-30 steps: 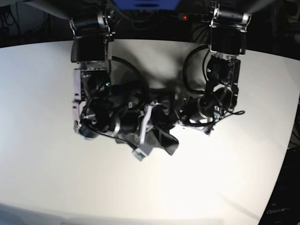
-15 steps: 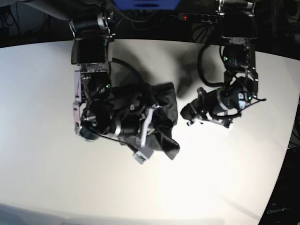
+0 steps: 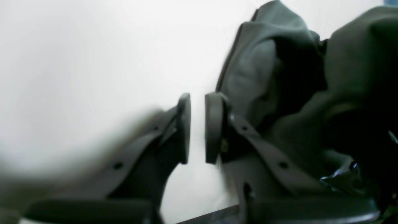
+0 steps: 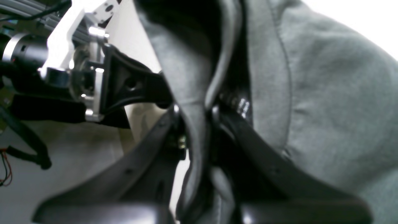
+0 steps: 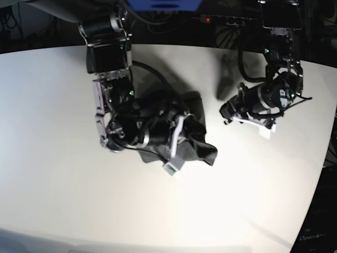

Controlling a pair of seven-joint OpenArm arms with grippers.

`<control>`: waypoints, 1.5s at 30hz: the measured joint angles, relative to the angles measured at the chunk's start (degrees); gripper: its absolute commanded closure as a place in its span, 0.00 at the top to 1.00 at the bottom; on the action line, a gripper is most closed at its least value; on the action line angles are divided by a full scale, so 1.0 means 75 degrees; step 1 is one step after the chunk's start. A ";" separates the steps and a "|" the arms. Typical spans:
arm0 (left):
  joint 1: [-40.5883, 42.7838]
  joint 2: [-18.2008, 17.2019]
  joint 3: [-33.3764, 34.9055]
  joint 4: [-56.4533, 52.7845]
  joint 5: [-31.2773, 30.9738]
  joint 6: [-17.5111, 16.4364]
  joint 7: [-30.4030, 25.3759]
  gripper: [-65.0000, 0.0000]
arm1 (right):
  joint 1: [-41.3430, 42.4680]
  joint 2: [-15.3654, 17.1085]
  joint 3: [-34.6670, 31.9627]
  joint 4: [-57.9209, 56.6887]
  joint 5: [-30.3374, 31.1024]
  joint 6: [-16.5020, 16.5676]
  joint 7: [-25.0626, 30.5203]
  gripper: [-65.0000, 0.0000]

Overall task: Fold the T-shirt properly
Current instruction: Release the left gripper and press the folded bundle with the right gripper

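The dark grey T-shirt (image 5: 199, 145) lies bunched on the white table (image 5: 68, 184), much of it under the arm on the base view's left. My right gripper (image 4: 192, 115) is shut on a fold of the T-shirt (image 4: 326, 109), the cloth pinched between its black fingers. In the base view that gripper reaches over the bunch from the left. My left gripper (image 3: 198, 112) hovers beside the T-shirt (image 3: 258, 71), its pads a narrow gap apart with only white table between them. In the base view the left gripper (image 5: 226, 112) sits right of the cloth, apart from it.
The two arm bases and dark cables stand along the table's far edge, with a power strip's red light (image 5: 208, 19) behind them. The table's right edge (image 5: 321, 174) curves toward the front. White tabletop spreads in front of the bunch.
My left arm has drawn away from the T-shirt, to the right and toward the back, holding nothing. The right arm and the bunched cloth shifted a little to the right.
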 measured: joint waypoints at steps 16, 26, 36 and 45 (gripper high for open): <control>0.0140 0.0015 0.0000 0.0178 -0.0003 0.0003 0.0041 0.13 | 0.0117 0.0041 0.0052 -0.0621 0.0085 0.0003 0.0251 0.69; 0.0720 0.0000 0.0003 0.1142 -0.0032 -0.0003 0.0055 0.13 | 0.0385 0.0073 -0.0076 -0.1539 0.0032 -0.0023 0.0519 0.98; 0.1437 -0.0163 0.0017 0.1145 -0.0009 -0.0012 -0.0023 0.13 | 0.0530 0.0341 -0.0335 -0.1542 0.0058 0.0000 0.0510 0.79; 0.1591 -0.0131 0.0108 0.1271 0.0000 -0.0023 0.0087 0.13 | 0.0912 0.0723 -0.0775 -0.1542 0.0052 -0.0023 0.0533 0.06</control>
